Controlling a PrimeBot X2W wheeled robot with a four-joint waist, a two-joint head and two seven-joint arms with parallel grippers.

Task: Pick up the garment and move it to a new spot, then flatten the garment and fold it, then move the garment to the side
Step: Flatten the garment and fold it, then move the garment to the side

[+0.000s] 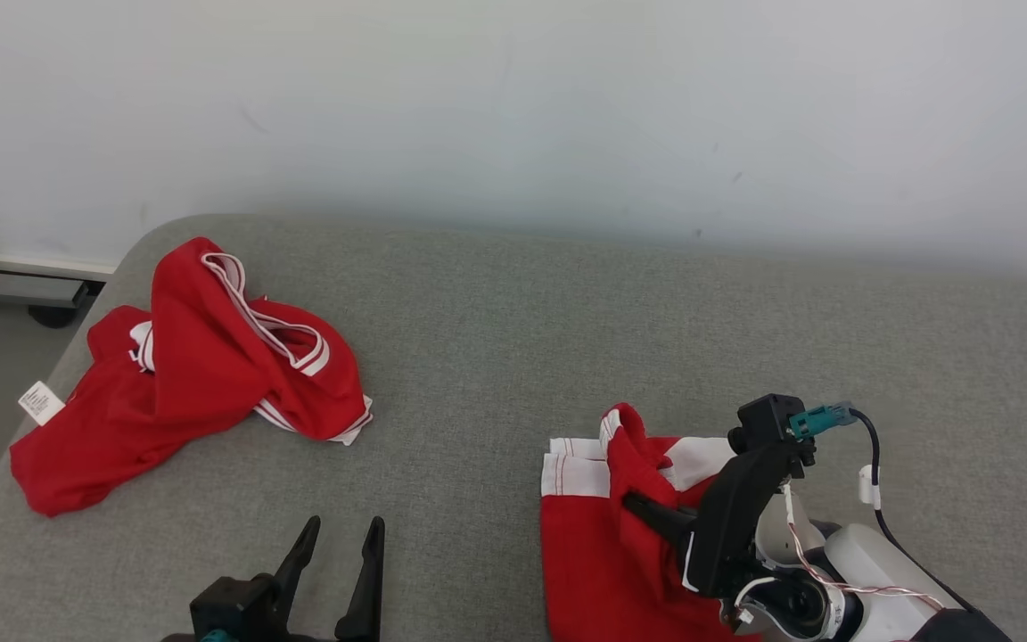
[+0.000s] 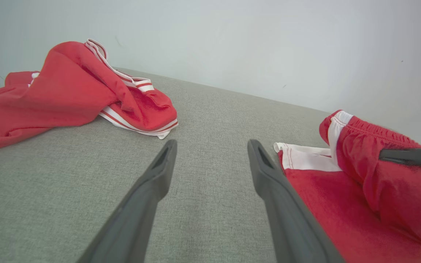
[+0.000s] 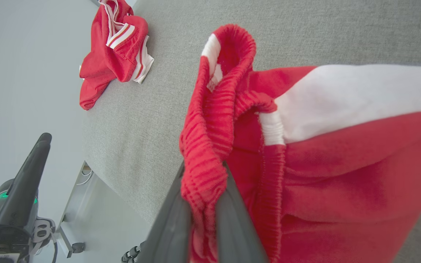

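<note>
The garment (image 1: 594,553) is a pair of red shorts with white side panels and an elastic waistband, lying at the front right of the grey padded surface (image 1: 567,339). My right gripper (image 1: 636,506) is shut on a bunched fold of the waistband (image 3: 210,120), lifting it into a ridge above the rest of the cloth (image 3: 342,164). The left wrist view shows the same shorts (image 2: 327,197) with a right finger (image 2: 411,156) pressed into them. My left gripper (image 1: 342,535) hovers open over bare surface to the left of the shorts, its fingers (image 2: 159,171) holding nothing.
A second red garment with white-striped trim (image 1: 201,374) lies crumpled at the back left, partly hanging over the surface's left edge. A pale wall rises behind. Floor and a metal base (image 1: 28,285) lie beyond the left edge.
</note>
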